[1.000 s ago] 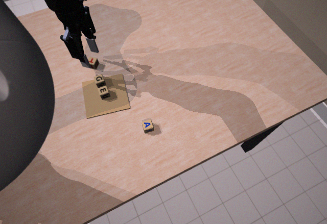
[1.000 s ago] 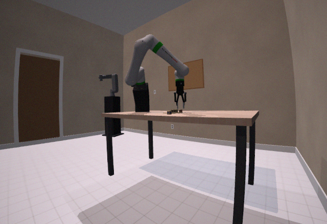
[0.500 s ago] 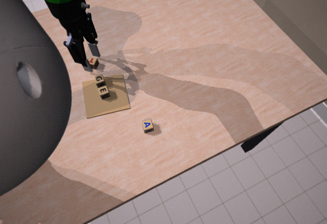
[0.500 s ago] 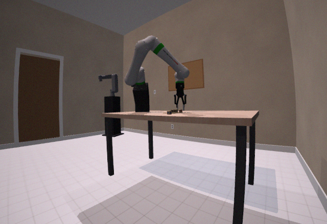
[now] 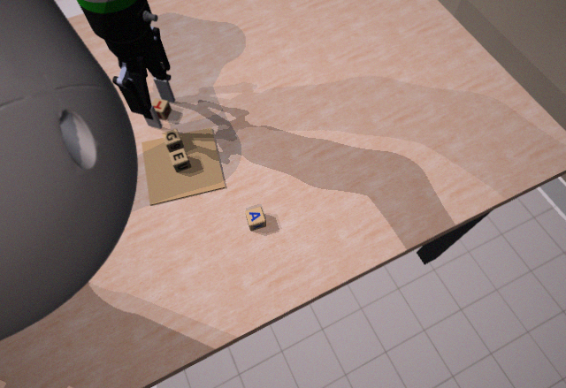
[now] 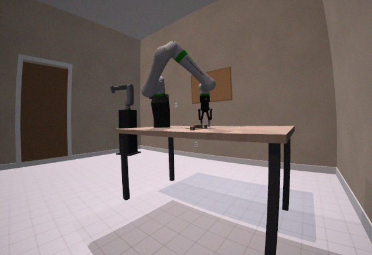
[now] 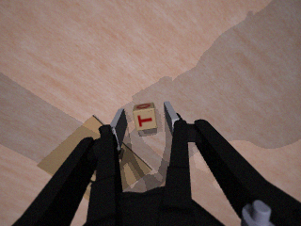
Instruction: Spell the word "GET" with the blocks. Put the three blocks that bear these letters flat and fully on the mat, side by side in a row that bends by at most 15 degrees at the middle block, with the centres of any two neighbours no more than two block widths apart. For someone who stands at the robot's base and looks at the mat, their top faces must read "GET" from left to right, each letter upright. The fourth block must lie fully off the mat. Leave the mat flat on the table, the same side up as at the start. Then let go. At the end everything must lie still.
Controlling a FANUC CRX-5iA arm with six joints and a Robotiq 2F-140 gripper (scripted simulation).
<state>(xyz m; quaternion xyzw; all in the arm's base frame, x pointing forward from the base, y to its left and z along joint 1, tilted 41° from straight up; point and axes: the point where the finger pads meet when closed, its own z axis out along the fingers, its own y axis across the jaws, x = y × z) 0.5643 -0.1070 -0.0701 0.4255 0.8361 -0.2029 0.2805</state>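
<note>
Two blocks already sit on the tan mat (image 5: 164, 187) — the G block (image 5: 171, 137) and the E block (image 5: 179, 159) touching in a short row near its far edge — while our jaws hang partly open around the T block (image 7: 145, 119), a pad on either side and nothing yet clamped between them. From the wrist we see a sliver of daylight between each grey pad and the cube's flanks, so we judge the block to be bracketed, not gripped; whether it rests on the desk (image 5: 347, 82) we cannot tell for certain, though its shadow lies tight against it. That is the relation the next move turns on: the T lies squarely between the fingers, just off the mat's far corner, beside the G end of the row. By our reading it belongs past the E instead, so it will have to be carried over both neighbours.

All four blocks are small wooden cubes, pale-faced with darker brown sides; the T (image 5: 160, 108) wears a red letter, the A block (image 5: 255, 216) a blue one, and G and E are printed dark. A cube offers no long axis, only flat parallel faces that suit the pads. Our mat looks thin, matte and cardboard-like, lying flat on a pinkish wood-grain top crossed by the arm's broad shadows. The A block stands well apart from the mat — where it should stay.
</note>
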